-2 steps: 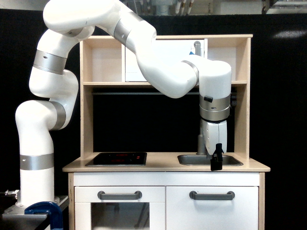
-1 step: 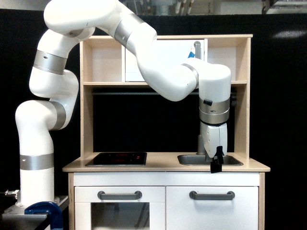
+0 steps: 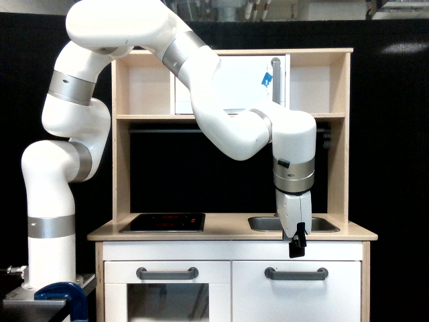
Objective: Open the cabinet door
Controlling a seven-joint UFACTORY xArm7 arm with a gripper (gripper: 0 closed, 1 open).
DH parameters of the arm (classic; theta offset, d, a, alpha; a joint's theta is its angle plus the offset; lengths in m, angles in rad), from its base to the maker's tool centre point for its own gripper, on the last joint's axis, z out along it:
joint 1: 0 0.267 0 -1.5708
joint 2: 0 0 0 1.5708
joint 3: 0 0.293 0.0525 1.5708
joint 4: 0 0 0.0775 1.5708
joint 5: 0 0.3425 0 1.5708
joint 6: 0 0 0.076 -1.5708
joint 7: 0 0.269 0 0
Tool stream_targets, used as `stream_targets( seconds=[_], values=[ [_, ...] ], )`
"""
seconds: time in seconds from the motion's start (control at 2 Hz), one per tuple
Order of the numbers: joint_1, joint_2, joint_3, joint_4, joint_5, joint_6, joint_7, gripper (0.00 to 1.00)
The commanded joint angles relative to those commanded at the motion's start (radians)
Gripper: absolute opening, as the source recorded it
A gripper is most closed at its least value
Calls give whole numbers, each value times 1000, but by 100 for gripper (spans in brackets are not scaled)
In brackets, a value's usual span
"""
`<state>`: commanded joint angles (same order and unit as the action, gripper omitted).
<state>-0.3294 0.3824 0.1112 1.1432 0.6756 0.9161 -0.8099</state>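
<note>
The cabinet door (image 3: 298, 298) is the plain white panel at the lower right of the play kitchen, with a horizontal grey bar handle (image 3: 296, 274) near its top edge. It sits flush with the cabinet front. My gripper (image 3: 296, 248) hangs pointing down in front of the countertop edge, a short way above the handle and not touching it. Seen edge-on, its black fingers look close together, and whether they are open or shut does not show. Nothing is visibly held.
Left of the door is a windowed oven door (image 3: 167, 302) with a similar grey handle (image 3: 167, 273). The wooden countertop (image 3: 228, 233) carries a black hob (image 3: 167, 222) and a sink (image 3: 265, 223). An upper white door (image 3: 231, 80) has a vertical handle and blue tape. A blue clamp (image 3: 64, 295) sits at the arm's base.
The arm has lowered and shifted slightly to the exterior view's left, bringing the gripper from beside the sink down past the countertop edge toward the right handle.
</note>
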Motion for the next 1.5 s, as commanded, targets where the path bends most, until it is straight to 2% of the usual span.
stream_targets(
  seconds=[1.0,1.5],
  values=[
    [58,151,82,34,41,-170,22,100],
    [77,147,119,-4,60,-227,38,100]
  ],
)
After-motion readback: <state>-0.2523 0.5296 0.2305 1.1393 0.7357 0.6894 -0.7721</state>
